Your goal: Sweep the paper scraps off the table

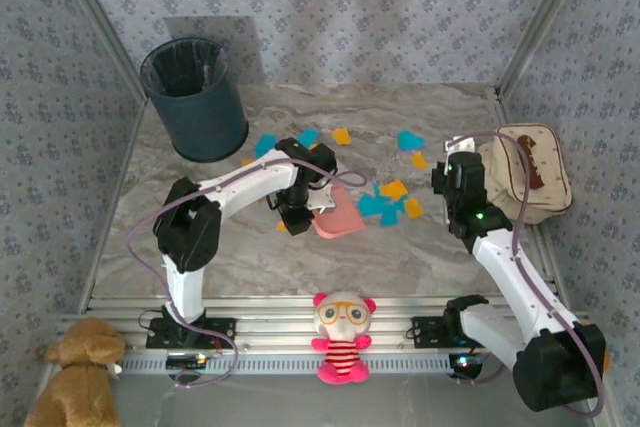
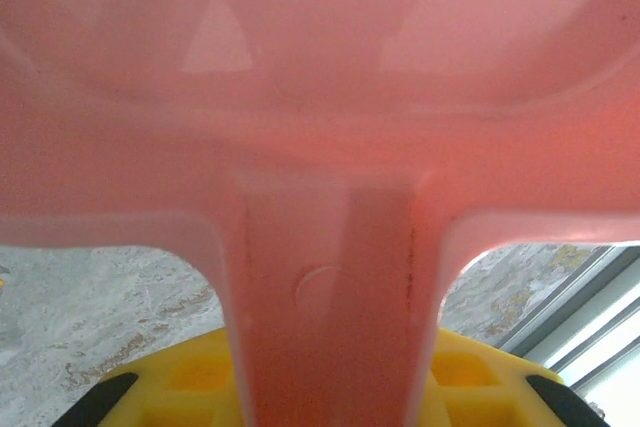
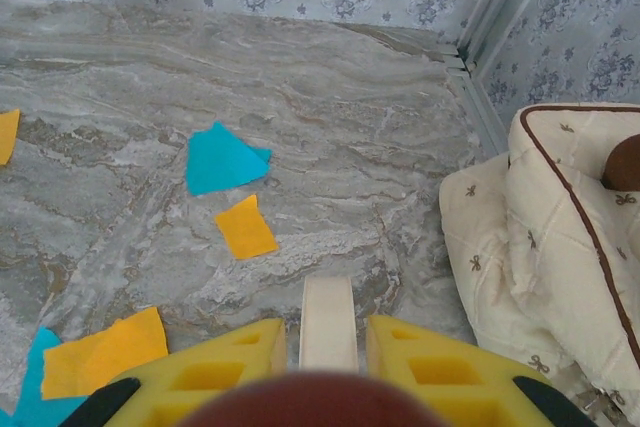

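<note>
Top external view had the pink dustpan (image 1: 338,215) near the middle of the tabletop (image 1: 250,262), though I could not tell whether its lip touched the surface. The left fingers (image 2: 190,372) were nearly closed, clamped on the dustpan's handle, which the left wrist view showed running between them. The right fingers (image 3: 225,367) were nearly closed on a pale handle (image 3: 328,319), probably a brush's, well to the right of the dustpan. The paper scraps (image 1: 392,197) lay loose on the tabletop: a tight orange and blue cluster just right of the dustpan's mouth, more pieces beyond the dustpan, and a few on its left. For the step in hand, which I judged to be gathering that nearest cluster, the dustpan's lip would do best pressed flat and held steady. The brush could then draw the scraps toward it in short, low strokes, since light paper would likely flutter or slip under a raised lip. Room looked fair: bare tabletop lay on the near side of the dustpan as far as the rail (image 1: 300,305). A cream pouch (image 1: 525,175) sat farthest right of the dustpan, so a wide backswing of the right arm could knock it. The dark bin (image 1: 195,97) stood beyond the dustpan and well to its left.
</note>
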Available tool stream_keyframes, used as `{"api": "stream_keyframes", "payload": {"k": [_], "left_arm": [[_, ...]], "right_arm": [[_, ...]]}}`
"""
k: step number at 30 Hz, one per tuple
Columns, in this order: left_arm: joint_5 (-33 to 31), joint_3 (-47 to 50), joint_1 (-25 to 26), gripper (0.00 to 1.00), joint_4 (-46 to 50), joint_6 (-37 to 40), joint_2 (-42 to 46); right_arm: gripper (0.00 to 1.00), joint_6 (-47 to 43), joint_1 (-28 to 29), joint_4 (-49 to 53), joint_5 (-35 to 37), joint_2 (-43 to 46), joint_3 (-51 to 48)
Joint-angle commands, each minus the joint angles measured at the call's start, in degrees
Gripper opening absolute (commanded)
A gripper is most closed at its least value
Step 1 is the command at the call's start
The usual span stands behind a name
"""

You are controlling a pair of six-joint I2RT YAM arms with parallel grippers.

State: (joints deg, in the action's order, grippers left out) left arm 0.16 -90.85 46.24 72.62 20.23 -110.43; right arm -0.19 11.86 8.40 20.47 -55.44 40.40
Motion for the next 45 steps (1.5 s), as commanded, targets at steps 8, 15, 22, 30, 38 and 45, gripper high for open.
{"api": "stream_keyframes", "payload": {"k": [8,15,22,30,38,45], "left_arm": [[-1.7,-6.3,0.6,0.0,6.3,3.1,-5.6],[-1.2,-7.8,0.7,0.0,7.6,4.3,-8.2],[-2.7,-9.0,0.8,0.0,8.2,4.9,-9.9],[-2.7,-12.3,0.9,0.0,9.6,5.4,-12.9],[-1.8,-15.4,1.0,0.0,10.5,6.1,-15.2],[-1.6,-17.3,1.1,0.0,11.5,6.3,-17.1]], "right_arm": [[0.0,-2.0,0.2,-5.7,-4.1,-5.3,0.1],[0.0,-1.1,1.9,-6.3,-5.0,-8.0,0.0],[0.0,-0.6,3.0,-6.9,-6.3,-9.6,0.1],[0.0,-0.6,4.7,-7.4,-9.2,-11.7,0.5],[0.0,-0.9,7.1,-7.3,-12.2,-13.3,1.3],[0.0,-0.5,9.4,-7.3,-12.2,-13.7,1.3]]}}
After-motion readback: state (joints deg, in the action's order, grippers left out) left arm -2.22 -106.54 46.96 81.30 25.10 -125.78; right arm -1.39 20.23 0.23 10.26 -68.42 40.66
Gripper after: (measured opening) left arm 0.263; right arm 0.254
